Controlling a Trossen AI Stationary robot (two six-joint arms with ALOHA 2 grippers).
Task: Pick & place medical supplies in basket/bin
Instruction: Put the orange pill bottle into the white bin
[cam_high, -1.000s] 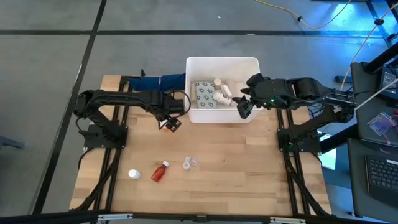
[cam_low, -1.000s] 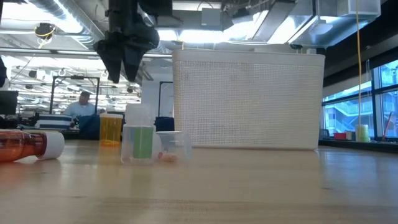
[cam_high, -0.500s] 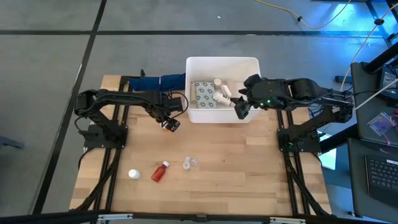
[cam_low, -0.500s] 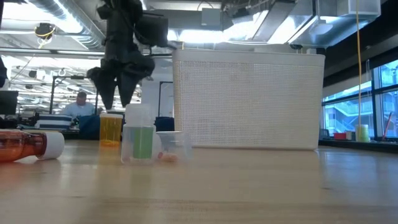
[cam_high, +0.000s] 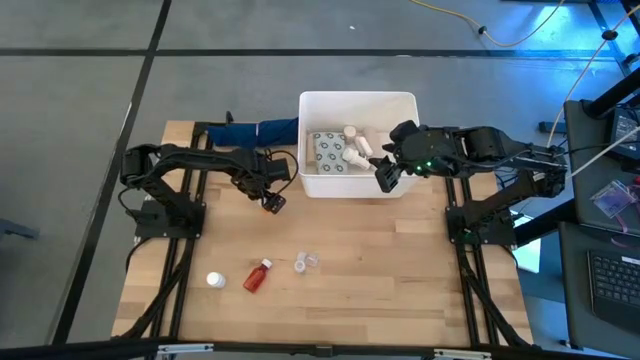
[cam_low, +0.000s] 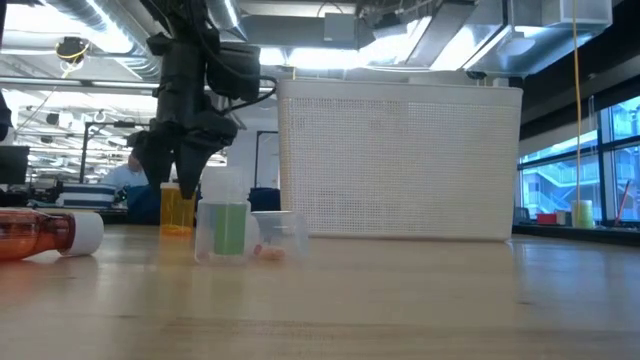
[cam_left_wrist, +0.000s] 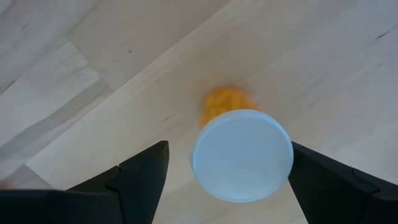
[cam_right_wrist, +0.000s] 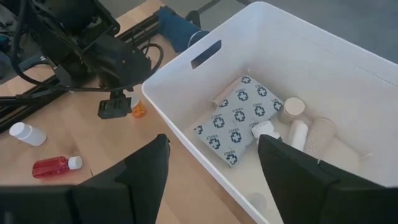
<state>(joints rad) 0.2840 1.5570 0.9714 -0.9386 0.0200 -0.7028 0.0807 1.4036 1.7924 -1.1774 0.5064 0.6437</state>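
medical supplies left on the table (cam_high: 400, 270) are few: a red bottle (cam_high: 258, 276), a white bottle (cam_high: 214, 280) and clear cups (cam_high: 306, 263) toward 6 o'clock, well apart from the white bin (cam_high: 357, 103) at 12. an orange pill bottle (cam_left_wrist: 241, 154) stands between the spread fingers of the left gripper (cam_high: 272, 203), shown by the left wrist view and the low view; in the high view the gripper hides it. the right gripper (cam_high: 388, 174), wide and empty, hangs over the bin's rim above a grey dotted packet (cam_right_wrist: 239, 120) and white tubes (cam_right_wrist: 298, 132).
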